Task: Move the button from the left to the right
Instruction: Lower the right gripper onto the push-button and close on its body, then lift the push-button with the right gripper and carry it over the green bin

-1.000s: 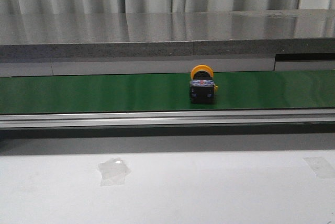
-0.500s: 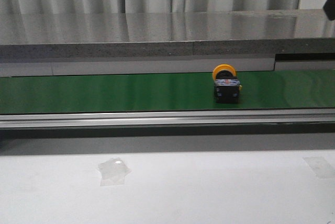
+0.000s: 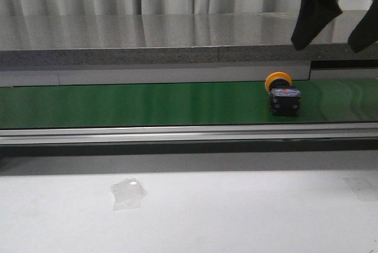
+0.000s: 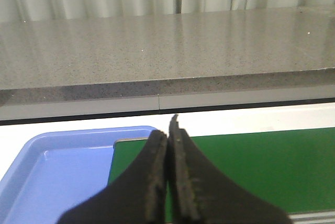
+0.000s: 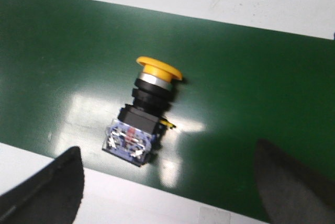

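Right end effector (image 3: 333, 13) spread wide above button (image 3: 283, 96).

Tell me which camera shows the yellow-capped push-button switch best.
The right wrist view: the yellow-capped push-button switch with its black body lies on its side on the green belt, close and unobstructed. The front view shows it small and distant. The left wrist view does not show it.

The button (image 3: 283, 94) has a yellow-orange cap, a silver collar, a black body and bluish-silver contacts with red marks. It lies on a plain dark green belt (image 3: 147, 104). Both grippers are black: right gripper (image 3: 333, 31), left gripper (image 4: 171, 169). The tray (image 4: 57, 169) beside the belt is light blue.
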